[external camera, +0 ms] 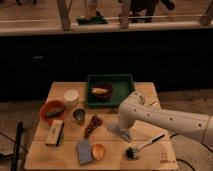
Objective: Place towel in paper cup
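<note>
gripper position: gripper low over the middle of the wooden table, just in front of the green tray, pointing straight down from the white arm that reaches in from the right.
grip state: cannot be told from this view; wrist and arm hide the tip.
towel: most likely the pale grey flat patch lying on the table directly beneath the gripper, touching it or very close to that; no lift off the surface visible.
why so low: judged as the pick-up step, pressing down to catch a thin cloth that lies flat and offers no edge to grab from the side.
paper cup: white paper cup upright near the back left of the table, just left of the tray, mouth up and apparently empty.
towel to cup: well apart, cup to the left and further back; a metal cup and a red bowl stand near it.
why the cup matters: narrow mouth, so the cloth probably needs to hang bunched and drop from right above.
risks: limp cloth draping over the rim; light cup tipping if nudged; metal cup close to the path.
progress: early, towel not yet in the cup.
other items: blue sponge and orange ball at the front, brush to the right, all apart from the gripper.
</note>
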